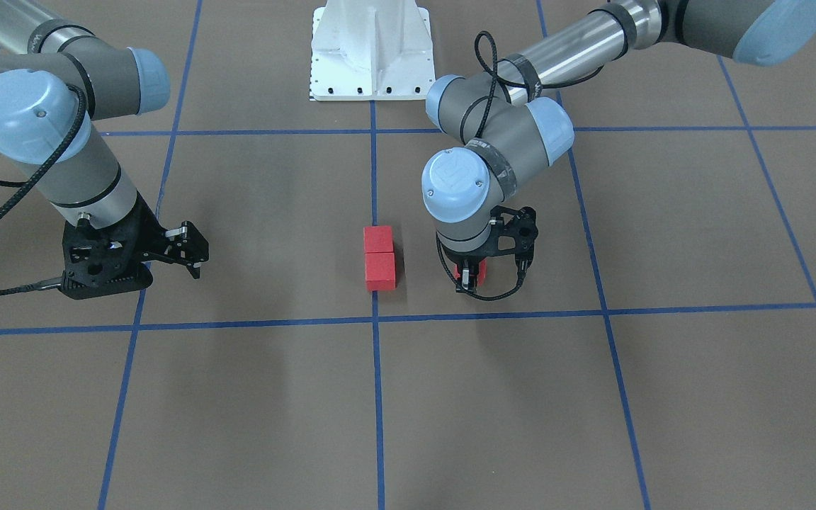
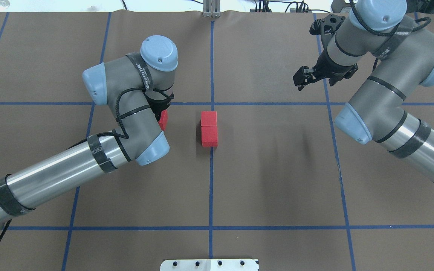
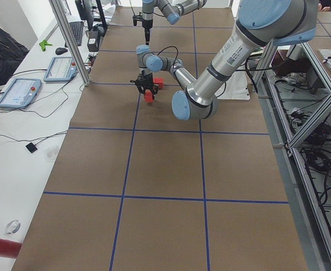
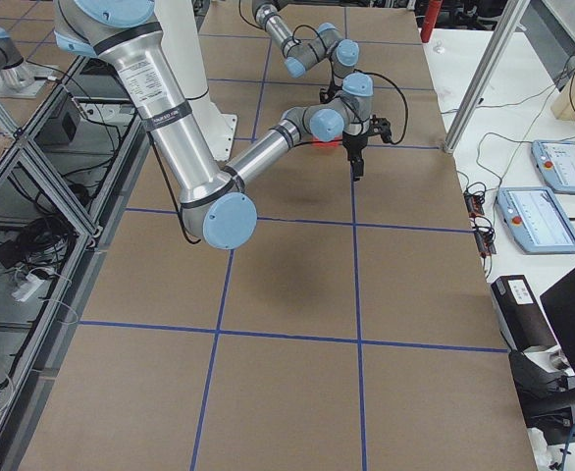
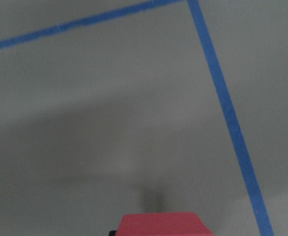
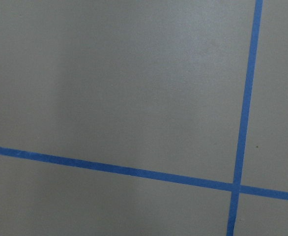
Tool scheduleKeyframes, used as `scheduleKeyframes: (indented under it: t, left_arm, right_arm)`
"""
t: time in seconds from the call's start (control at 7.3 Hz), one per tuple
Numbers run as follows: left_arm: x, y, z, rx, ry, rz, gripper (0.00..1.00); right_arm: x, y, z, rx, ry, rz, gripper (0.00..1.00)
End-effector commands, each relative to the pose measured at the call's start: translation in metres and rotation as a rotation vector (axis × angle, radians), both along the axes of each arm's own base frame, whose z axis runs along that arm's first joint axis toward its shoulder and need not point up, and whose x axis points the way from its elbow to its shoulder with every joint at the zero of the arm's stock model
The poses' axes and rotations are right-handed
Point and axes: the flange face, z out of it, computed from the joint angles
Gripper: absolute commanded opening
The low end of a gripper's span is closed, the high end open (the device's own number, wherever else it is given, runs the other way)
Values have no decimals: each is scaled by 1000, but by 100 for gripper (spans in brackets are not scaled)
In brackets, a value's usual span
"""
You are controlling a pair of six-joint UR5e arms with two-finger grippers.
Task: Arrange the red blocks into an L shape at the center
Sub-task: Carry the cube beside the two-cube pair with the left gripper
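Two red blocks [image 1: 380, 256] lie touching end to end in a short row on the brown floor, at the middle vertical blue line [image 1: 374, 177]; they also show in the overhead view [image 2: 209, 128]. My left gripper [image 1: 469, 278] is shut on the third red block [image 2: 163, 119] and holds it low over the floor. It is about one block-row's length to the robot's left of the pair. That block fills the bottom edge of the left wrist view [image 5: 161, 224]. My right gripper [image 1: 194, 253] is open and empty, far off on the other side [image 2: 302, 78].
The white robot base plate [image 1: 371, 49] stands on the center line behind the blocks. Blue tape grid lines [image 2: 211, 226] cross the brown floor. The right wrist view shows only bare floor and a tape crossing [image 6: 235, 187].
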Motion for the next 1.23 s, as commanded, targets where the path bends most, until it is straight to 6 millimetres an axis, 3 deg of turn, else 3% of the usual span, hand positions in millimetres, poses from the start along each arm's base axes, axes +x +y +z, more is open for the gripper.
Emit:
scheduleKeyframes:
  t: [0.0, 0.41, 0.82, 1.1]
  left_arm:
    - [2, -7, -6, -4, 0, -13, 0]
    - [7, -10, -27, -7, 53, -77, 0]
    - [33, -27, -41, -34, 89, -149, 0]
    - [36, -27, -46, -36, 90, -150, 0]
  right_arm:
    - [2, -1, 0, 2, 1, 4, 99]
    - [3, -2, -1, 5, 1, 5, 99]
    - [5, 0, -4, 10, -4, 8, 99]
    - [6, -1, -3, 10, -2, 10, 99]
